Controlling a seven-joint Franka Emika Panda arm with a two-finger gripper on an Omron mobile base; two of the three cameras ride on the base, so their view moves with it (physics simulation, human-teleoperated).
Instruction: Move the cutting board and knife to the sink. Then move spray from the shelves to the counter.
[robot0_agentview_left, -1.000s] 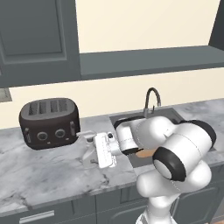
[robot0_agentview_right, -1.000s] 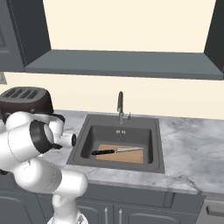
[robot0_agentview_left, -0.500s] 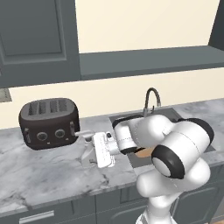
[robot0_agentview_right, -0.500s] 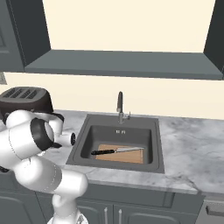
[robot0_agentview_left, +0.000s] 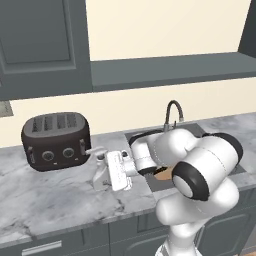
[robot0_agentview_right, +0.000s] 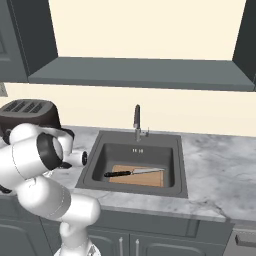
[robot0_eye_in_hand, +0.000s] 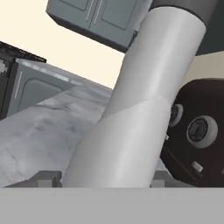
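The spray (robot0_agentview_left: 99, 169), a pale bottle with a white trigger head, stands on the counter (robot0_agentview_left: 50, 205) just right of the toaster. My gripper (robot0_agentview_left: 104, 175) reaches it from the right. In the hand view the spray (robot0_eye_in_hand: 131, 127) rises between my gripper's (robot0_eye_in_hand: 103, 179) two tips, which sit tight against its sides. The cutting board (robot0_agentview_right: 142, 176) lies flat on the floor of the sink (robot0_agentview_right: 95, 161). The knife (robot0_agentview_right: 125, 173) rests on the board, black handle to the left. The shelves (robot0_agentview_right: 140, 72) run along the wall above.
A black toaster (robot0_agentview_left: 57, 140) stands close to the spray's left, also near in the hand view (robot0_eye_in_hand: 201, 131). The curved faucet (robot0_agentview_right: 136, 117) rises behind the sink. Dark cabinets (robot0_agentview_left: 40, 45) hang at upper left. Counter (robot0_agentview_right: 220, 170) stretches right of the sink.
The arm's elbow has drifted slightly. The spray and the hand stay where they were beside the toaster.
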